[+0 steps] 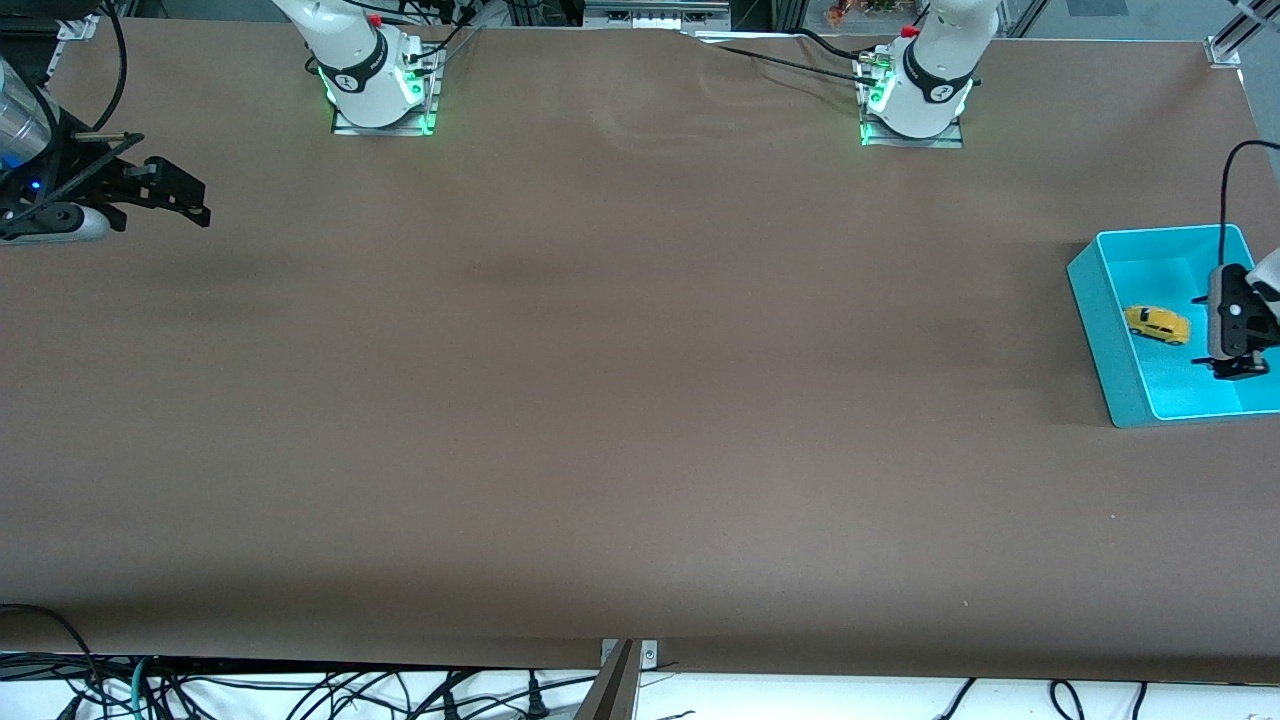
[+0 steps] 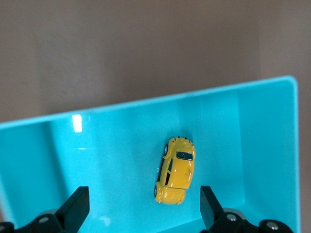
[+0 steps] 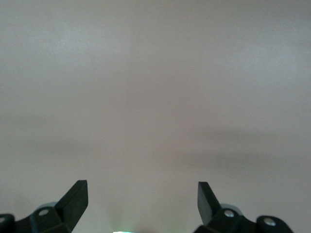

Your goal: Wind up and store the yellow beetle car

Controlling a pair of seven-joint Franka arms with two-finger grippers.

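Left wrist view shows the yellow beetle car (image 2: pixel 175 171) lying in the teal bin (image 2: pixel 121 108), the left hand (image 2: pixel 143 206) spread empty above; storing looks done. The right hand (image 1: pixel 180 195) waits open over the tabletop (image 1: pixel 600 400).

One tiny bright yellow beetle-shaped toy car (image 1: pixel 1158 324). One shallow turquoise plastic bin (image 1: pixel 1098 310). One brown-covered table (image 1: pixel 600 400). Two white robot arms, each carrying one black two-finger gripper: left gripper (image 1: pixel 1240 366), right gripper (image 1: pixel 180 195).
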